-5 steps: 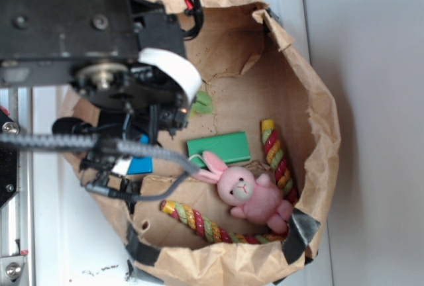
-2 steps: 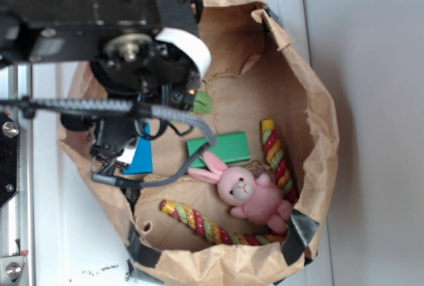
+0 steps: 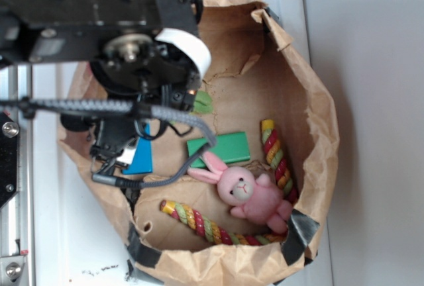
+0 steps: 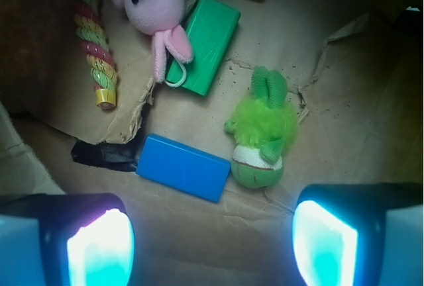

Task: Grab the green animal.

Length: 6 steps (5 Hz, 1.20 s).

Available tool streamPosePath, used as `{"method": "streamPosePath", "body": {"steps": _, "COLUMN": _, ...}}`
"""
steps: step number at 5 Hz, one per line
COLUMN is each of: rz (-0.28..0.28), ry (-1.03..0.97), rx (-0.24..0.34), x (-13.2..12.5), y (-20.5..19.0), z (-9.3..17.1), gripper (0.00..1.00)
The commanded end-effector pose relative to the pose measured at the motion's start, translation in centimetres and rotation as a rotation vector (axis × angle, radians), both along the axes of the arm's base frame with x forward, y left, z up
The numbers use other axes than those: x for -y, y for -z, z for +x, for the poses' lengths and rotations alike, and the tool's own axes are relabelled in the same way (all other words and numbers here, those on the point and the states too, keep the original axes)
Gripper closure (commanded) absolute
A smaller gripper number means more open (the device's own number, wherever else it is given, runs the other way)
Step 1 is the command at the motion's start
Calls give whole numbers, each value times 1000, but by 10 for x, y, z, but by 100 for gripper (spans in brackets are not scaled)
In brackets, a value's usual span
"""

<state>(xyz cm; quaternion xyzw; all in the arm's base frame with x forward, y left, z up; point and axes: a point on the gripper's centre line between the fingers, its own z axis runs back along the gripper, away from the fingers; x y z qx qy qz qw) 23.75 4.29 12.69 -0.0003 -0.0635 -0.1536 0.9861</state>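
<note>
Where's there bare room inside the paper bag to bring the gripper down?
Bare paper lies right of the green animal and below the blue block. It is crowded upper left, where pink bunny, green block and rope bunch together.

Gripper pointing down, jaws spread wide, nothing held.

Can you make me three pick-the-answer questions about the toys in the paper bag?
1. Where is the green animal?
A) beside the blue block
B) on top of the pink bunny
C) outside the bag

2. How many flat blocks lie in the bag?
A) one
B) two
C) four

3. What is the gripper doing?
A) squeezing the bunny
B) open above the toys
C) holding the rope

Answers: 1 A, it lies just right of the blue block; 2 B, one blue, one green block; 3 B, both fingers stand apart, holding nothing.
</note>
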Motion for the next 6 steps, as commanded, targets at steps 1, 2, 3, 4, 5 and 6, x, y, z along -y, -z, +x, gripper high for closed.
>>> {"method": "streamPosePath", "body": {"steps": 1, "rz": -6, "ry": -43, "rx": 78, "x": -8, "y": -7, "z": 20, "gripper": 0}}
{"method": "streamPosePath", "body": {"steps": 2, "rz": 11, "ry": -60, "rx": 106, "x": -11, "y": 3, "z": 32, "gripper": 0}}
{"method": "streamPosePath", "body": {"steps": 3, "rz": 24, "ry": -94, "rx": 105, "x": -19, "y": 14, "z": 45, "gripper": 0}}
{"method": "streamPosePath", "body": {"steps": 4, "rz": 40, "ry": -95, "rx": 120, "x": -20, "y": 23, "z": 47, "gripper": 0}}
{"method": "streamPosePath", "body": {"steps": 5, "rz": 53, "ry": -115, "rx": 118, "x": -20, "y": 33, "z": 49, "gripper": 0}}
{"method": "streamPosePath", "body": {"steps": 6, "rz": 21, "ry": -170, "rx": 120, "x": -17, "y": 42, "z": 46, "gripper": 0}}
